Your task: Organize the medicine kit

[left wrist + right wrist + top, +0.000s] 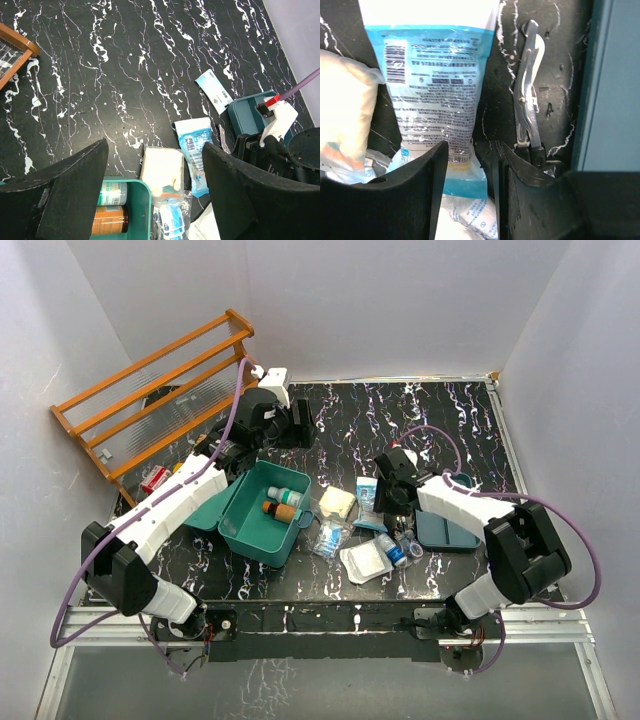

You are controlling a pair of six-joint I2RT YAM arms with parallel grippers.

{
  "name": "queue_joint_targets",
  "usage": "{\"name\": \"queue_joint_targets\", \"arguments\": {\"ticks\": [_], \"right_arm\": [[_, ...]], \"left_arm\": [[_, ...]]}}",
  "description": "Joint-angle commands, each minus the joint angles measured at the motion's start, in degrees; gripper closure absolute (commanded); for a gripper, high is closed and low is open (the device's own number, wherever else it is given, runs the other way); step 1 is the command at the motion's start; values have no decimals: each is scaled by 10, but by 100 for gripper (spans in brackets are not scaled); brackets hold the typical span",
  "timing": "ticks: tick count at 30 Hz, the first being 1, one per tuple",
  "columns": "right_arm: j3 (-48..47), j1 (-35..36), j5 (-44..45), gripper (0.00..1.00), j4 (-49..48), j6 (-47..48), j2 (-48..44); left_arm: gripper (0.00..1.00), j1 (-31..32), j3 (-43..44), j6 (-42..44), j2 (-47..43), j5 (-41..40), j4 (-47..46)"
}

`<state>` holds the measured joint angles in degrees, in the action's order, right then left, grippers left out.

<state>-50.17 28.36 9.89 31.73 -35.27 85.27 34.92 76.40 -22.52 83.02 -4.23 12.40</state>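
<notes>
The teal medicine kit (262, 525) lies open left of the table's middle, its lid (208, 508) folded out to the left. A white-green bottle (286, 496) and an orange bottle (280, 511) lie inside it; both show in the left wrist view (112, 192) (110, 220). My left gripper (297, 428) is open and empty (155, 147), held high behind the kit. My right gripper (383, 502) is part-way open (470, 150), low over the near end of a blue-and-white pouch (437, 75). I cannot see that it holds the pouch.
A yellowish pad in a clear bag (337, 502), a clear bag of blue sachets (328, 537), a white gauze packet (365, 562) and a small vial (392, 548) lie right of the kit. Metal scissors (527, 100) lie beside a flat teal tray (445, 530). A wooden rack (150, 390) stands at the back left.
</notes>
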Motion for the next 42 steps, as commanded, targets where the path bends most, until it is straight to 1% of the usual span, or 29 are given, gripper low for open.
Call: {"name": "queue_joint_targets", "arguments": {"ticks": [1,7,11,12,16,20,24,26,31,33,35,42], "right_arm": [[-33,-4,-14,62,-50,23,13],[-40,-11,3,61,-53,23,46],[-44,-15,6,63,-61,29,63],[-44,-16,3,65,-63,33,68],[-47,-17,-7,79,-70,49,79],[-55,-17,20,90,-65,60,71],[-91,-17,54,97,-57,89,57],[-112,-17,64,100,-56,107,49],[-172,-17,55,100,-67,155,28],[-192,-17,38,100,-86,177,16],[-208,-16,2,100,-112,198,3],[-242,-13,-183,100,-195,228,-22]], "left_arm": [[25,-7,26,16,-1,-10,-18],[25,-12,33,17,9,-16,-24],[25,-15,38,15,17,-15,-22],[25,-17,39,14,20,-14,-22],[25,-19,45,15,24,-17,-16],[24,-32,64,8,32,-31,23],[24,-53,64,-11,27,-40,56],[23,-62,53,-18,17,-44,58],[23,-84,39,-35,0,-66,60],[23,-93,42,-40,-3,-71,58],[23,-99,48,-41,-5,-75,54],[23,-107,79,-36,-13,-83,48]]}}
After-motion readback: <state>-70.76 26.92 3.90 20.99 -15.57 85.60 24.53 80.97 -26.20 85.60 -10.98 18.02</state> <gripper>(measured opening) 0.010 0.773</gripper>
